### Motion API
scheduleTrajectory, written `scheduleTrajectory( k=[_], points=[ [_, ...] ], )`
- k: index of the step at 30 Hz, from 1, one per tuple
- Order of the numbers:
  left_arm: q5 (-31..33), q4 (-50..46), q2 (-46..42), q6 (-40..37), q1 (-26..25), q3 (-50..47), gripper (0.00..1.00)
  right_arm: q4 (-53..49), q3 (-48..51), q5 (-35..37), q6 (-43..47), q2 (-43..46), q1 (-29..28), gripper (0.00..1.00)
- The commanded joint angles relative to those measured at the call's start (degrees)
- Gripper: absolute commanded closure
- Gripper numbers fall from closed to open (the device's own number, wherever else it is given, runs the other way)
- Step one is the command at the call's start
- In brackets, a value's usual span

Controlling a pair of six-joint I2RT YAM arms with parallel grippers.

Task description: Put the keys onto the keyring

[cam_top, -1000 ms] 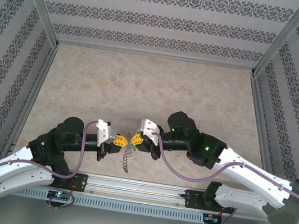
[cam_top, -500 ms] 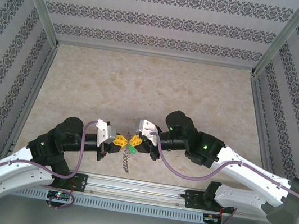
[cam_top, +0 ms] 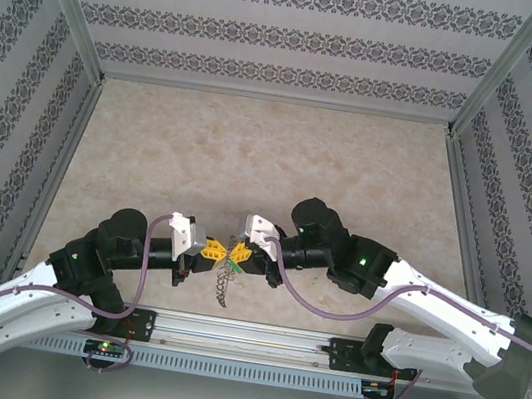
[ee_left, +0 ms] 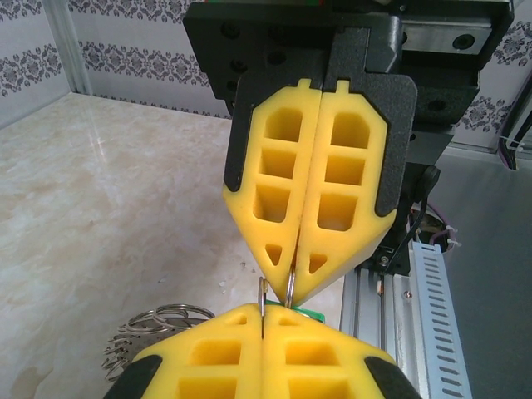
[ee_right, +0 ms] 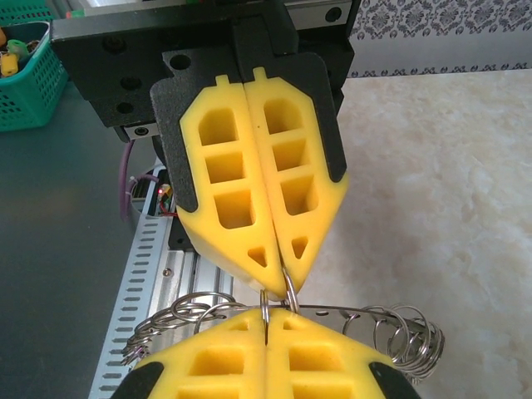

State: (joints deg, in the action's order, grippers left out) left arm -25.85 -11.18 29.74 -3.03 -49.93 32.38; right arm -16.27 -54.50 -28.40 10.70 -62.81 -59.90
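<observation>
Yellow foam fingers of the left gripper (ee_left: pixel 263 316) are pressed flat together, seam closed, with a thin wire loop (ee_left: pixel 275 291) rising out of their tips. The right gripper (ee_left: pixel 291 284) meets it tip to tip. It is likewise squeezed closed and nips the other side of that same loop. The loop belongs to the fringe of the flat dark-grey metal keyring (cam_top: pixel 222 289), which hangs below the two meeting tips, its other small loops bunched beside the fingers in both wrist views. Of the tiny green-headed key (ee_left: pixel 312 314), a sliver of green shows just beside the right gripper's tip; which fingers hold it I cannot tell. Beneath lies the beige marble-patterned tabletop (cam_top: pixel 252 157), with a silver rail (cam_top: pixel 245 331) along its near edge.
</observation>
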Motion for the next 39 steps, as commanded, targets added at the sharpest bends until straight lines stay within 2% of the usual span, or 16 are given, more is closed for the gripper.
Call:
scheduleTrajectory(
  k=[1, 10, 14, 17, 20, 25, 31, 39],
  points=[
    [-1.0, 3.95, -0.39, -1.28, -0.69, 0.99, 1.0, 0.89, -0.94, 2.11, -0.98, 0.53, -0.5, 1.0],
    [-0.3, 3.29, -0.29, -1.45, -0.69, 1.28, 1.0, -0.82, -1.41, 5.69, -2.4, 0.4, -0.48, 1.0],
    [2.29, 1.25, 0.27, -1.5, -0.69, 1.75, 1.0, -0.62, 0.98, 9.7, -4.83, 2.35, 0.16, 1.0],
    [6.36, -0.4, 0.6, -1.4, -0.69, 2.03, 1.0, -2.08, 3.53, 15.0, -8.46, 3.44, 2.53, 1.0],
    [9.64, -1.55, 0.61, -1.29, -0.67, 2.11, 1.0, -4.0, 6.53, 15.6, -13.56, 2.58, 7.94, 1.0],
    [14.15, -3.37, -0.52, 0.0, -0.69, 1.7, 1.0, -8.25, 9.9, 21.72, -18.43, -4.86, 12.8, 1.0],
    [17.85, -5.42, -1.96, 1.09, -0.69, 1.68, 1.0, -4.35, 11.9, 25.0, -21.42, -15.5, 12.79, 1.0],
    [17.91, -4.77, -3.64, 1.1, -0.69, 1.18, 1.0, -2.11, 10.86, 26.41, -24.12, -24.2, 10.43, 1.0]
  ],
)
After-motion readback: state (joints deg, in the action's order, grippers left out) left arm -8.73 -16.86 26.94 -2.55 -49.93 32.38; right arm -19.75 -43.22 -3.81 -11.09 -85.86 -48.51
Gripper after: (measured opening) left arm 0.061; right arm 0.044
